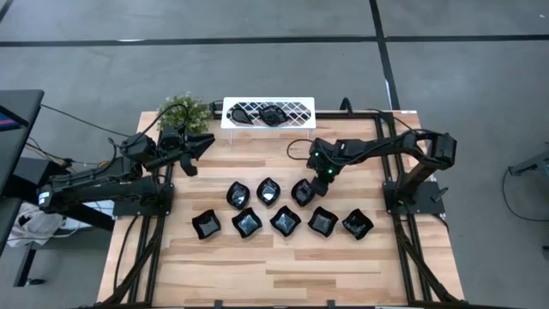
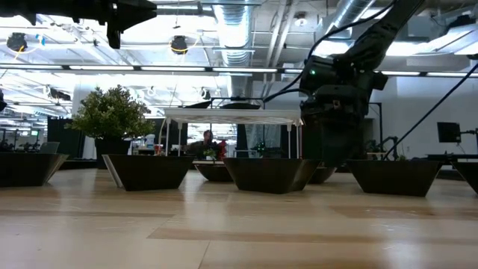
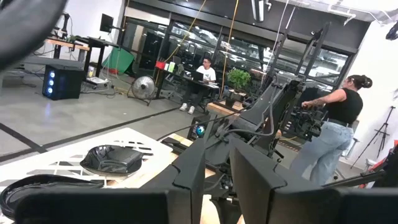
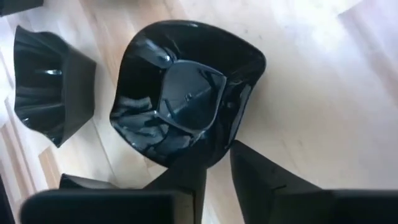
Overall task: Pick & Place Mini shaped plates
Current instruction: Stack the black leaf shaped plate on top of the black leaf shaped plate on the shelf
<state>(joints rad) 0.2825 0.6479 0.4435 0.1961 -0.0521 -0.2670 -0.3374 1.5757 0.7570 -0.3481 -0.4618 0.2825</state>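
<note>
Gripping leaf-like plate (image 4: 186, 93) rim, right hand (image 4: 214, 165)

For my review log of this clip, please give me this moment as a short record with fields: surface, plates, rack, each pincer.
surface: pale wooden slatted table
plates on table: eight small glossy black dishes, three in a back row, five in front
rack: white lattice-patterned rack at the table's far edge, carrying two black dishes
right pincer: down over the rightmost back-row leaf-like bowl, fingers straddling its rim
left pincer: raised near the small green potted plant, holding nothing
</note>
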